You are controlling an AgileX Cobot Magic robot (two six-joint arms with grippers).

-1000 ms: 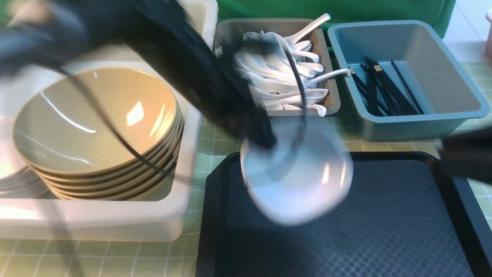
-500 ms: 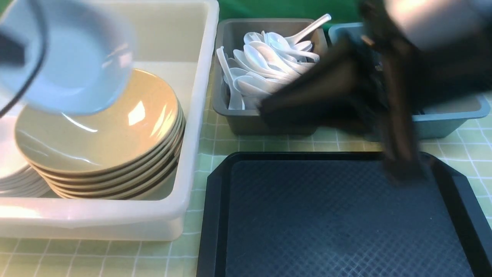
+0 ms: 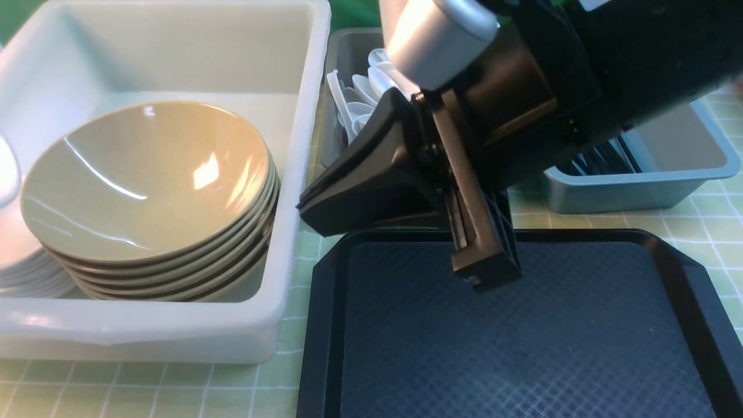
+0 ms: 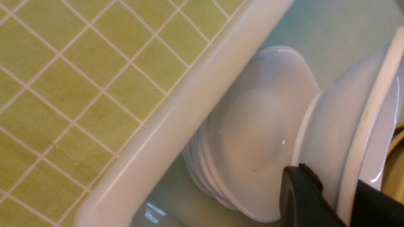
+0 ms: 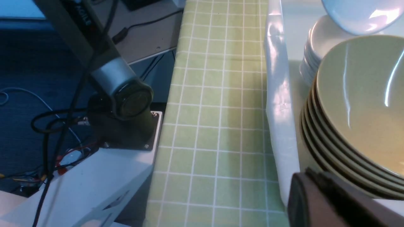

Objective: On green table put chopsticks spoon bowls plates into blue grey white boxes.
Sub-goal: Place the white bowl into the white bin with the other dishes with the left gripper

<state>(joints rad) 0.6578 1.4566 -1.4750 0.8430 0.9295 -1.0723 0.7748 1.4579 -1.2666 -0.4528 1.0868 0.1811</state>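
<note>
My left gripper (image 4: 331, 189) is shut on the rim of a white plate (image 4: 350, 126). It holds the plate tilted just above the stack of plates (image 4: 252, 132) inside the white box (image 4: 164, 132). Tan bowls (image 3: 145, 180) are stacked beside those plates (image 3: 23, 273) in the same box (image 3: 174, 334). My right gripper (image 3: 484, 273) is shut and empty, hanging over the far edge of the black tray (image 3: 522, 348). The right arm hides most of the spoons (image 3: 354, 98) in the grey box (image 3: 342, 58) and the chopsticks (image 3: 603, 159) in the blue-grey box (image 3: 638, 186).
The green table (image 3: 145, 389) shows around the boxes and tray. In the right wrist view the held plate (image 5: 359, 12) hovers over the plate stack (image 5: 318, 41), and the left arm's base (image 5: 123, 104) stands past the table edge.
The left arm carried the white plate from above the tray leftward over the white box and out of the front view. The right arm swung in over the tray's far edge and its gripper shut.
</note>
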